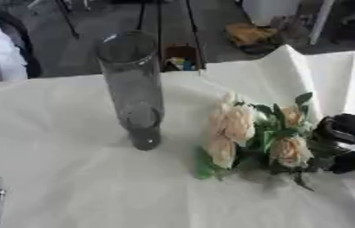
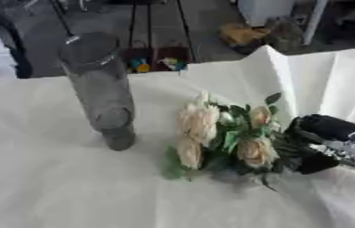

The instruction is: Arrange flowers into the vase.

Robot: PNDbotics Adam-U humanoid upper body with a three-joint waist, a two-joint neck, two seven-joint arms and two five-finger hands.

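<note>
The flowers [image 1: 252, 133] (pale peach blooms, green leaves) lie on the white tablecloth [image 1: 94, 187], right of the tall upright glass vase [image 1: 132, 84]. The right hand [image 2: 324, 147] is at their stems, fingers apparently curled round them.

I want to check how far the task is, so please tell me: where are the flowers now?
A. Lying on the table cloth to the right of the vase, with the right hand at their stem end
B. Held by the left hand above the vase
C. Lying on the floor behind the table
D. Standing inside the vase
A: the flowers lie on the cloth right of the empty vase, and the right hand is at their stems.
</note>
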